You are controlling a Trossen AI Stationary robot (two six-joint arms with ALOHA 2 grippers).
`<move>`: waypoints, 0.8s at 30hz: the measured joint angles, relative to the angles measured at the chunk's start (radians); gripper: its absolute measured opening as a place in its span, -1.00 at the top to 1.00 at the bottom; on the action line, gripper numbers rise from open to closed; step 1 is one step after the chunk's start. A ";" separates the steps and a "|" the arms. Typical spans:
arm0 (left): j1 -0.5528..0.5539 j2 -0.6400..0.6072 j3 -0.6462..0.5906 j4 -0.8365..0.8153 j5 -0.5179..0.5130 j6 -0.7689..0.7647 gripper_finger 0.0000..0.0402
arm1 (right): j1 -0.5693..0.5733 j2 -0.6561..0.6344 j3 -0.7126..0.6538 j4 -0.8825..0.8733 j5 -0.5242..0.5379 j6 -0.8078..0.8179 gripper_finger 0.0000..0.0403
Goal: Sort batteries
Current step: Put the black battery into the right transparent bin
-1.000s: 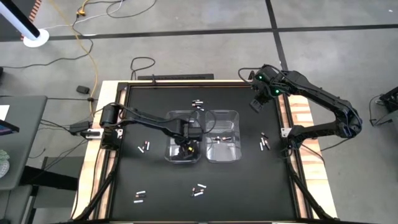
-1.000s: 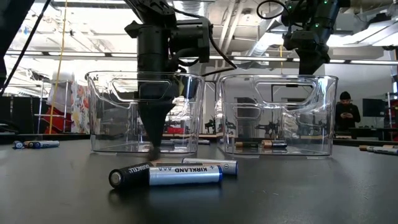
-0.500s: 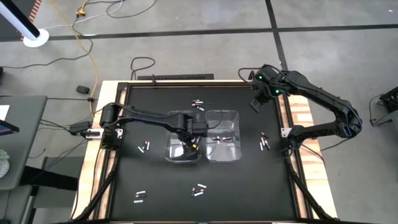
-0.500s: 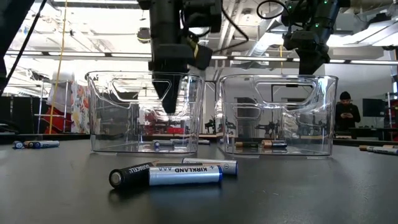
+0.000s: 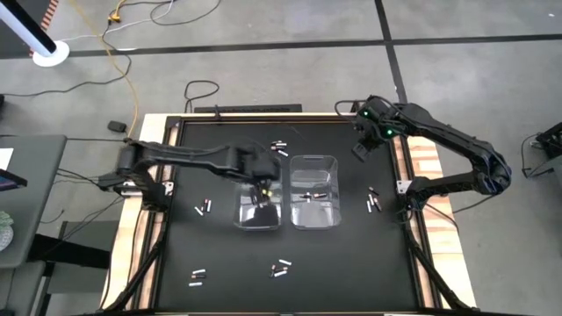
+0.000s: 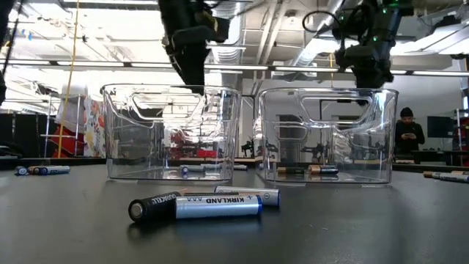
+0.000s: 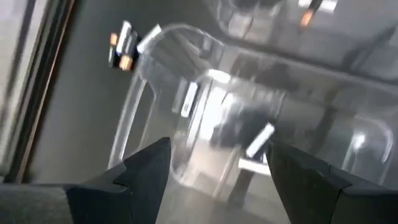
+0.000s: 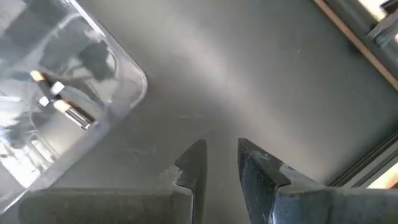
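Two clear bins stand side by side mid-table: the left bin (image 5: 247, 213) and the right bin (image 5: 327, 211). Batteries lie on the left bin's floor (image 7: 188, 99) and in the right bin (image 8: 68, 112). More batteries lie scattered on the black mat: a group near the front (image 6: 198, 205), others at the far side (image 5: 279, 146) and at the right (image 5: 372, 200). My left gripper (image 7: 217, 149) hangs open and empty above the left bin. My right gripper (image 8: 221, 158) hovers over bare mat beyond the right bin's far right corner, its fingers a narrow gap apart with nothing between them.
A raised frame (image 5: 406, 167) borders the mat on all sides. Small groups of batteries also lie at the left (image 5: 203, 208) and near left (image 5: 198, 278). A person stands far off in the room behind (image 6: 409, 136).
My left gripper has risen from the floor of the left bin to above its rim, staying open and tipping less steeply downward. The batteries in that bin have stayed on its floor.
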 joint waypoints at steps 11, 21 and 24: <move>0.174 -0.452 -0.435 0.362 0.168 0.088 -0.29 | 0.017 0.000 -0.058 0.107 -0.008 0.039 0.47; 0.528 -0.639 -0.593 0.428 0.375 0.397 -0.29 | 0.022 0.000 0.037 0.429 -0.015 0.127 0.47; 0.688 -0.644 -0.648 0.482 0.570 0.479 -0.29 | 0.046 0.020 0.074 0.532 -0.015 0.127 0.47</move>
